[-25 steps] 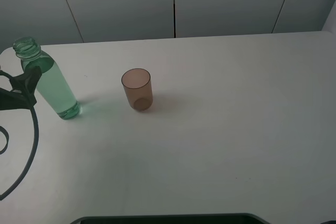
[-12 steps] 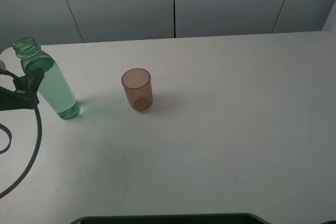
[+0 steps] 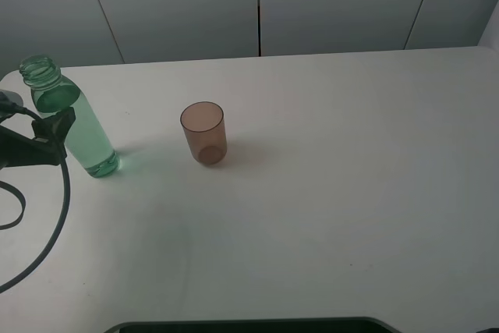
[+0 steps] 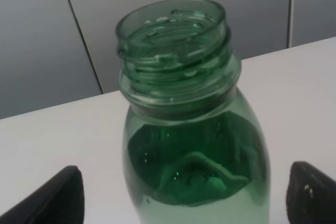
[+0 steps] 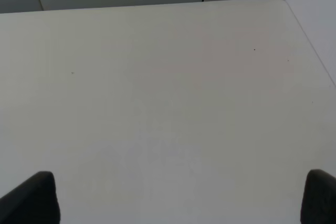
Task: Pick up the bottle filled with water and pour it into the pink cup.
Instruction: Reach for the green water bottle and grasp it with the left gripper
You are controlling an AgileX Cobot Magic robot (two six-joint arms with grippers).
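White, matte and smooth, the table (image 3: 351, 193) fills most of the high view, with a rounded far-left corner and flat grey wall panels (image 3: 179, 5) rising behind it. Near that corner stands the bottle (image 3: 87, 136), upright: tall, slim, clear green-tinted plastic with rounded shoulders, a ridged threaded neck and an open, capless mouth. It holds clear liquid up to about the shoulder, and a faint green glow falls on the table beside its base. Well apart from it, toward the middle of the table, the pink cup (image 3: 204, 134) also stands upright, a short, slightly tapered tumbler of translucent brownish-pink plastic with a plain round rim and no handle; I cannot tell whether anything is in it. The left pincer (image 4: 187, 195) is spread wide with the bottle between its dark, matte fingertips (image 4: 63, 198), one on each side below the shoulder, and the wrist view shows bare table between each tip and the plastic. A thin dark cable (image 3: 56, 216) loops in front of that arm. The right pincer (image 5: 176, 198) is likewise wide, its two black tips hanging over plain white table with nothing between them.
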